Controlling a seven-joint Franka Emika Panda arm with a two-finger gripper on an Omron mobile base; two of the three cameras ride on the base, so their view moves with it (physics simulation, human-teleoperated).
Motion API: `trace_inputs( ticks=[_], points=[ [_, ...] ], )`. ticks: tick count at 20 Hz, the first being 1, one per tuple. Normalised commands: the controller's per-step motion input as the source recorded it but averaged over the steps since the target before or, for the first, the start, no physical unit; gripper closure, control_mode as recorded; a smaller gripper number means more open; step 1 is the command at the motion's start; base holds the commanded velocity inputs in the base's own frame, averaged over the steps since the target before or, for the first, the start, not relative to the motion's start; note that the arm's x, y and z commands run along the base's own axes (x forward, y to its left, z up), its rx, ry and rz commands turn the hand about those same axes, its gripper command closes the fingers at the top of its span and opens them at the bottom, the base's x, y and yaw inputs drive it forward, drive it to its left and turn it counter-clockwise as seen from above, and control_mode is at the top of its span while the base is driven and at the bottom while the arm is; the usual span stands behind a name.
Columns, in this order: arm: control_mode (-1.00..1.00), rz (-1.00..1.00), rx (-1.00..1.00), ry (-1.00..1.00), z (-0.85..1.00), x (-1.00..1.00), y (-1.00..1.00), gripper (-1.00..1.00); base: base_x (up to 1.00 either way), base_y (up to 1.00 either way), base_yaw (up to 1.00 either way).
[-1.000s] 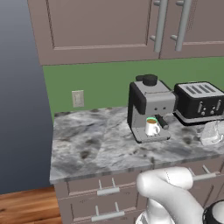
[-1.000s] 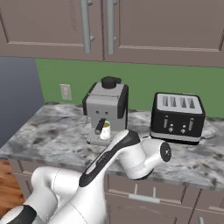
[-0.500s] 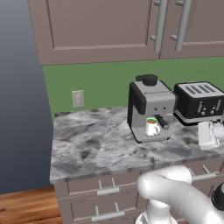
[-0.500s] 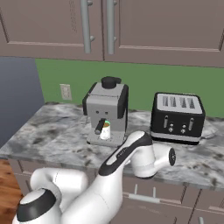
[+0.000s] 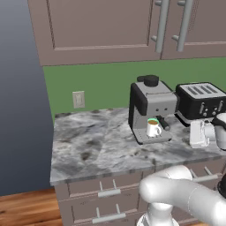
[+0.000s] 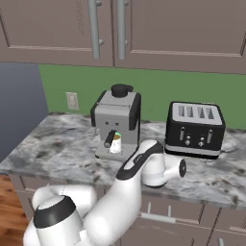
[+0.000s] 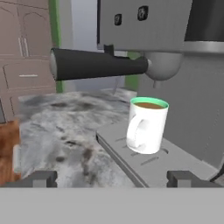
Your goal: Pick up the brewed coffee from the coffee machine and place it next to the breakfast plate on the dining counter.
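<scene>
- Small white mug [image 7: 147, 125] with green-tinted rim and brown coffee, upright on the drip tray [image 7: 148, 164] of the boxy grey-and-black espresso machine [image 5: 150, 108], directly under the brew spout where the drink was poured.
- Handle turned toward the hand camera, mug body well apart from the machine's back wall, leaving room on both sides.
- Gripper [image 7: 113, 178] spread wide and holding nothing, dark fingertips [image 7: 41, 178] low at either side of the hand view, lined up level with the mug for what looks like a sideways approach.
- Black portafilter handle [image 7: 98, 64] jutting out above the mug, a likely obstacle to any descent from overhead.
- Machine near the back edge of the marbled countertop [image 5: 88, 145], black slotted toaster [image 6: 194, 129] just beside it.
- Pickup not yet begun; closing in on the mug appears next.
</scene>
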Motion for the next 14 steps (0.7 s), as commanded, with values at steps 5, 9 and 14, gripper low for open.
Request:
trace_inputs(
  ticks=[5,9,14],
  points=[
    [-1.0,-0.03,0.0,0.01,-0.24,0.39,0.36,-1.0,0.0,0.0,0.0],
    [-1.0,0.0,0.0,0.0,-0.06,0.09,0.37,-1.0,0.0,0.0,0.0],
    [-1.0,0.0,0.0,0.0,-0.13,0.17,0.51,-1.0,0.0,0.0,0.0]
  ],
)
